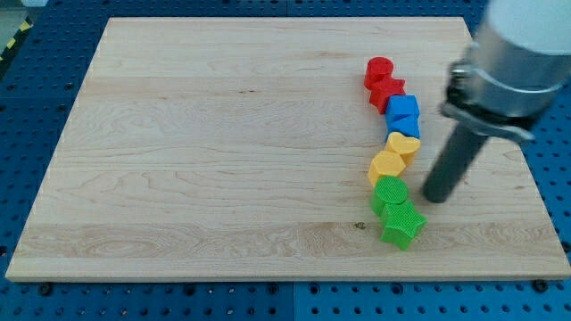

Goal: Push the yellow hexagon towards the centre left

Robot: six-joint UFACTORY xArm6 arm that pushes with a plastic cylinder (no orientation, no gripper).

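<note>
my tip [438, 198] just right of the yellow hexagon [386, 167] and green blocks [396, 210] — not touching, no jaws on this rod

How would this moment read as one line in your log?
my tip right of yellow hexagon, apart | hexagon in block column, view's right | push not begun

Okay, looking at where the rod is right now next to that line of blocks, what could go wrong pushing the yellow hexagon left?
1. My tip sits to the view's right of the chain, level with the green blocks; pushing straight left would likely hit green first.
2. The yellow hexagon touches the yellow heart and the green block, so neighbours may drag along.
</note>
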